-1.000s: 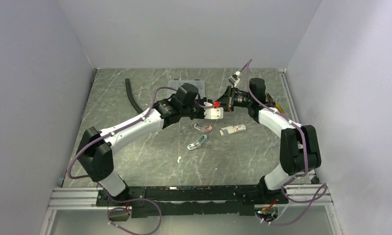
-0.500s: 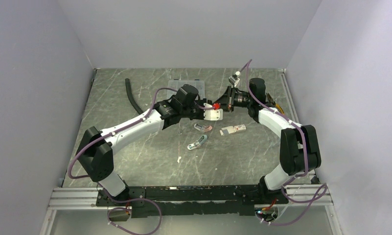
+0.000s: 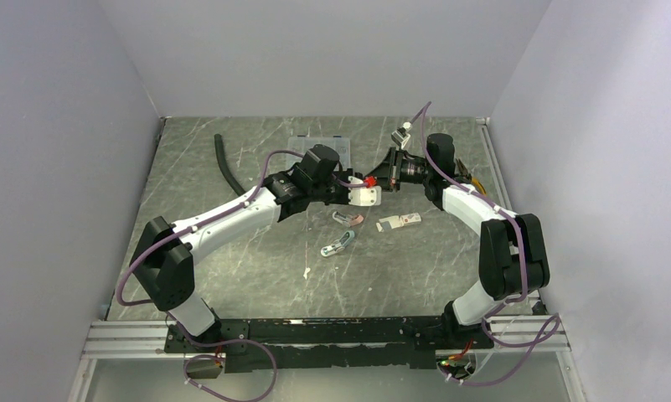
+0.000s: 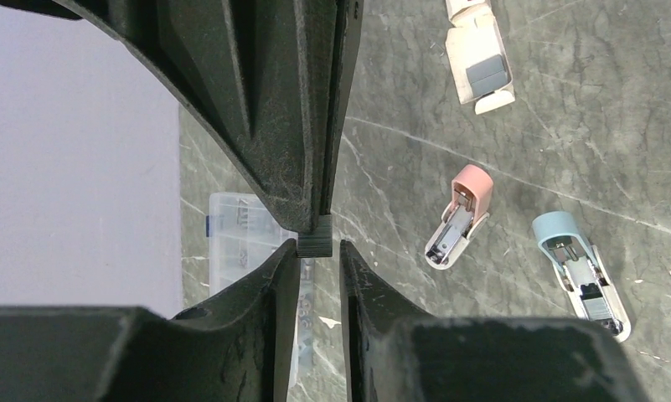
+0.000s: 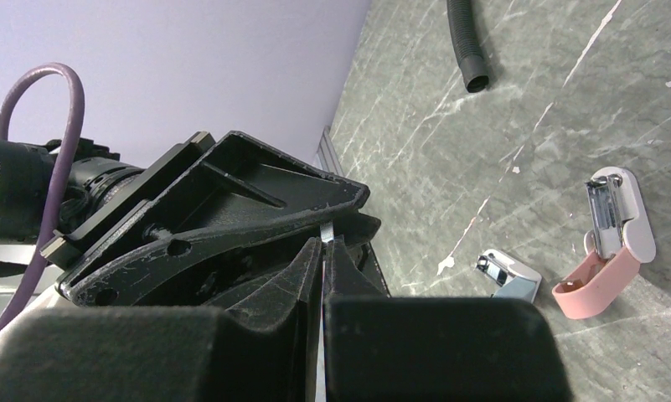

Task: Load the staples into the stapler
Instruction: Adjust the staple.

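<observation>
The grey marbled worktop (image 3: 231, 251) carries everything the job needs, and the two arms reach in from either side to meet in the air over its rear middle, above and beyond the things lying there. A small white carton (image 4: 480, 63) lies with its flap open and a grey block showing inside, which I take to be the spare supply. Near it lie a pink stapler (image 4: 459, 219) and a blue stapler (image 4: 576, 270), both on the worktop, both swung open with their metal channels bared, and neither one in either hand. The right hand (image 5: 324, 261) is pinched nearly closed on the staples (image 5: 324, 237), a short grey strip that shows its broad face at its fingertips, so they are up in the air and well apart from both staplers. The left hand (image 4: 319, 261) faces it tip to tip, its fingers set narrow with a slit between them, and the tips of the right hand sit right at that slit; I cannot tell whether the left fingers touch the strip. As I judge it, the picking up is done and the strip looks to be in the middle of being passed or re-gripped. Everything after that is left: carrying the strip down, seating it in an open channel and closing the stapler.
</observation>
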{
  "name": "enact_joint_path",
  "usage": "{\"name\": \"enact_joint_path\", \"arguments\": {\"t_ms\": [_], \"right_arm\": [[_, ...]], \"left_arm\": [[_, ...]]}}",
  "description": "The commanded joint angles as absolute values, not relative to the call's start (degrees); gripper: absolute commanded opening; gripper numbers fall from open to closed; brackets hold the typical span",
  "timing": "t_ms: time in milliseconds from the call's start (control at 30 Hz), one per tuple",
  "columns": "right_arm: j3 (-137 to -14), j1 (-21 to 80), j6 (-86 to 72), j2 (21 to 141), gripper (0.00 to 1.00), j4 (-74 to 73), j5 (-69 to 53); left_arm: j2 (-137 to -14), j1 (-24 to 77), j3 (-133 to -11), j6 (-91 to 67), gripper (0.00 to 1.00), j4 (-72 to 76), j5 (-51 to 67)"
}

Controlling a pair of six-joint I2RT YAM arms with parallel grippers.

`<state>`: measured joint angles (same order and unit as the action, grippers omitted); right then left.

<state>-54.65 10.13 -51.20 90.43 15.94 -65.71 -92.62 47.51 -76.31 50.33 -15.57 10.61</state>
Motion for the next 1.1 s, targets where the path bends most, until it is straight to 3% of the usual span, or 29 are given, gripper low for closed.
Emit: {"name": "enact_joint_path", "arguments": {"t_ms": [0,433,600,800,1067], "right_arm": [[-54.7,9.8,-51.1,90.2,0.04,17.5,-66.1],[-54.5,9.8,-50.8,89.8,0.07,17.4,-66.1],[-54.7,9.0,-49.2,89.6,0.21,16.2,-66.2],[-54.2,7.3,-47.9,88.5,0.28,15.8,-66.5],[-59.9,3.7,-19.4,85.0,0.29,-10.5,-58.7]], "left_arm": [[-91.1,47.9,-76.9,50.8,0.28,-14.0,11.0],[-91.8,47.9,-78.4,50.3,0.19,-15.2,11.4],[-91.2,47.9,-77.4,50.1,0.17,-15.4,12.3],[-89.5,47.7,-74.0,48.7,0.16,-14.4,13.6],[-85.1,45.4,-70.4,46.7,0.17,-23.0,19.8]]}}
